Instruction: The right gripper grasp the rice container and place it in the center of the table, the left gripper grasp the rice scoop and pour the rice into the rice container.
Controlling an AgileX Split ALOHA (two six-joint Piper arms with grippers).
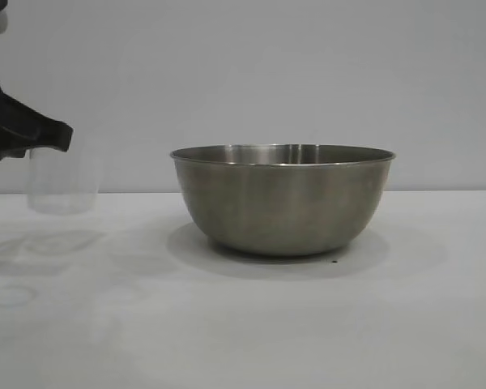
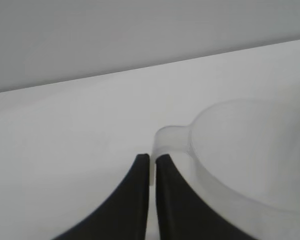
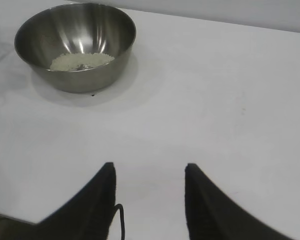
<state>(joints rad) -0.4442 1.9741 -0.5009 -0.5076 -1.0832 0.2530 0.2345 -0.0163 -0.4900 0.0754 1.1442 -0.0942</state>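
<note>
Rice (image 3: 81, 61) lies heaped in the rice container (image 1: 283, 198) at mid-desk (image 1: 243, 324), while the left gripper (image 2: 151, 162), fingers pinching the handle of the empty rice scoop (image 1: 62, 180), holds it above the desk's left edge, and the right gripper (image 3: 149, 172) hovers apart, fingers spread.

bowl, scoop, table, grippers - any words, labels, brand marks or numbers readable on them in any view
None: no readable text in any view.
Rice container: plain brushed steel, no stamp or label on the side shown.
Rice scoop: clear plastic, no measuring marks or numbers to be made out.
Table: plain white, unmarked.
Left gripper and right gripper: plain black, no lettering.
</note>
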